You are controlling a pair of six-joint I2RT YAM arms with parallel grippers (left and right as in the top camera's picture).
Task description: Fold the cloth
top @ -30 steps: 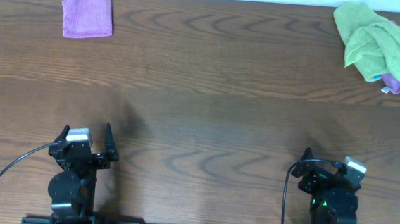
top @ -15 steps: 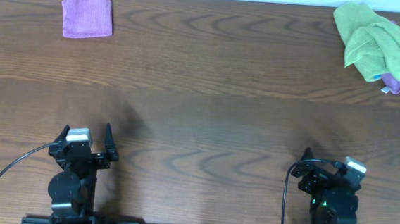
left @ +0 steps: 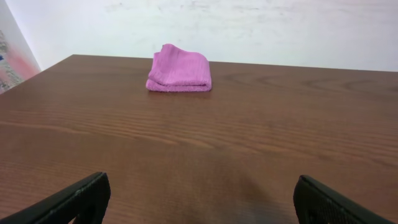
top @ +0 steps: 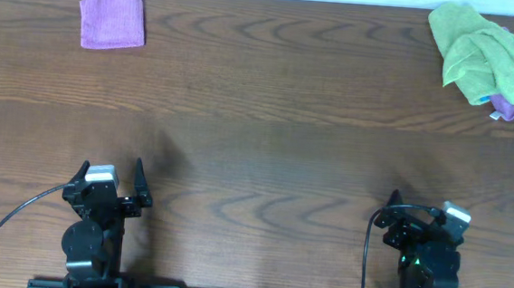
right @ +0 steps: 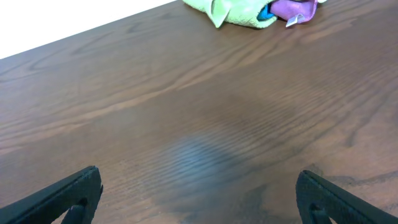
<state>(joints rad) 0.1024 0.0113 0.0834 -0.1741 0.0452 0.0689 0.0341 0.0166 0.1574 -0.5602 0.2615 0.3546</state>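
We can place the cloth: the overhead view gives us a crumpled lime-green one. At the far right corner of the desk [top: 267, 136] we note a crumpled green heap [top: 481, 55], with purple and blue bits at its near edge. Far left lies a small purple cloth [top: 112, 20], folded flat. At the near edge, well apart, the left hand [top: 112, 168] and the right hand [right: 199, 182] both have their fingers spread wide and hold nothing.

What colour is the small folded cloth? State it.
Purple; the folded cloth shows best in the left wrist view.
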